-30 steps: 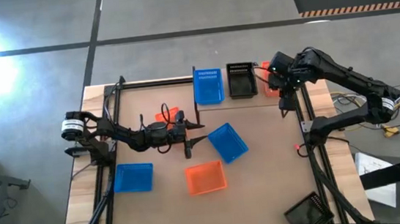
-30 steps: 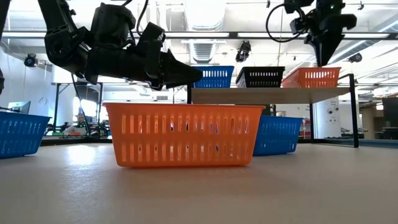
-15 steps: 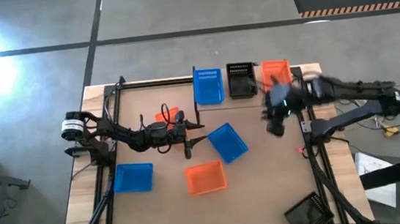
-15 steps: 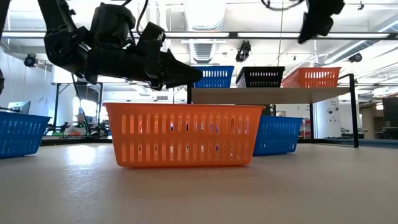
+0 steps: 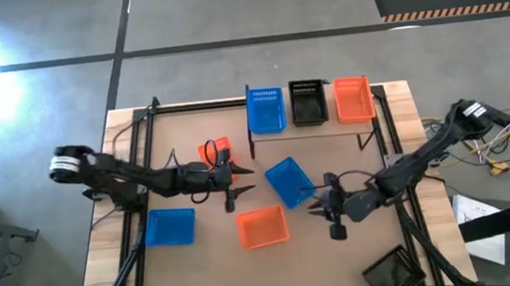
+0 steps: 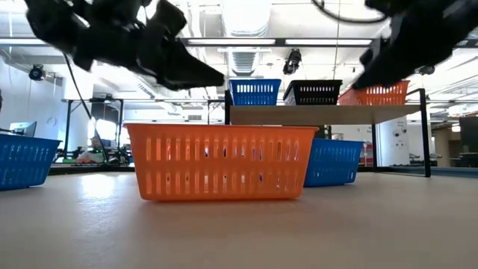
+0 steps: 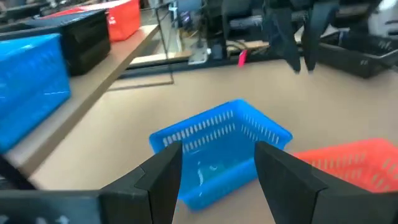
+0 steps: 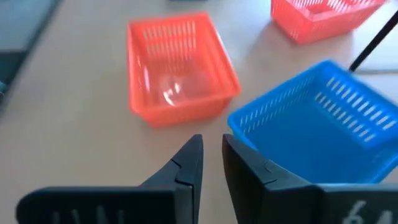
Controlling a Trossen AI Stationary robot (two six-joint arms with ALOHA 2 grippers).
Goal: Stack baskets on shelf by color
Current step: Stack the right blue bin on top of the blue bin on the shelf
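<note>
Lab: concrete floor [image 5: 224, 14], ceiling ducts [image 6: 246, 56]

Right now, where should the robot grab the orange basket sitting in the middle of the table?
Probably by a long side wall of the orange basket, from above. It sits upright with its open top up, so one finger can slip inside the thin rim and one outside.

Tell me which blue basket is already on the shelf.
The blue basket at the shelf's left end, beside the black one; the others sit on the table.
</note>
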